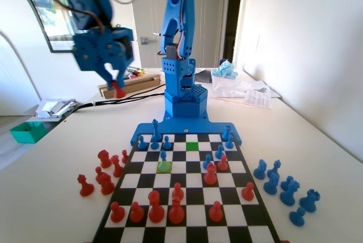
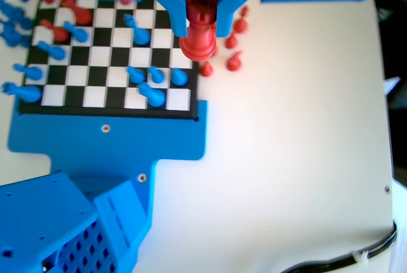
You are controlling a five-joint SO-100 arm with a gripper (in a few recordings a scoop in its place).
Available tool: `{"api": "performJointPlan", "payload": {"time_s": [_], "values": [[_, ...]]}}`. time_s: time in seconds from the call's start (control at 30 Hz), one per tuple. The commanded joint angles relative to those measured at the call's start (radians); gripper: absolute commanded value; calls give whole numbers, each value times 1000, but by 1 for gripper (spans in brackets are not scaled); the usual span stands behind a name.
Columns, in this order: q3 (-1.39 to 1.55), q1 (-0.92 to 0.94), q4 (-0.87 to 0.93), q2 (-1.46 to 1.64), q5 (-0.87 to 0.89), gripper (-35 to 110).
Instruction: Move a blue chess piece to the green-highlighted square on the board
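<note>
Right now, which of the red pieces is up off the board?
The red rook, clamped between the gripper jaws and held high, left of the board in the fixed view. The other red pieces stand down.

I see the blue pawn (image 1: 163, 156) upright on the lime square; the green-highlighted square (image 1: 192, 146) lies bare.

The fingers (image 2: 166, 6) hide the sides of the red rook (image 2: 198, 28).
</note>
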Motion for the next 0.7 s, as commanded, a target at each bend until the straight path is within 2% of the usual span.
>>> {"api": "performJointPlan", "payload": {"time_s": [0.0, 0.1, 0.4, 0.67], "values": [[-100, 63, 12, -38, -23, 1], [-127, 57, -48, -117, 32, 1], [26, 23, -402, -216, 140, 1], [239, 55, -724, -265, 91, 1]]}}
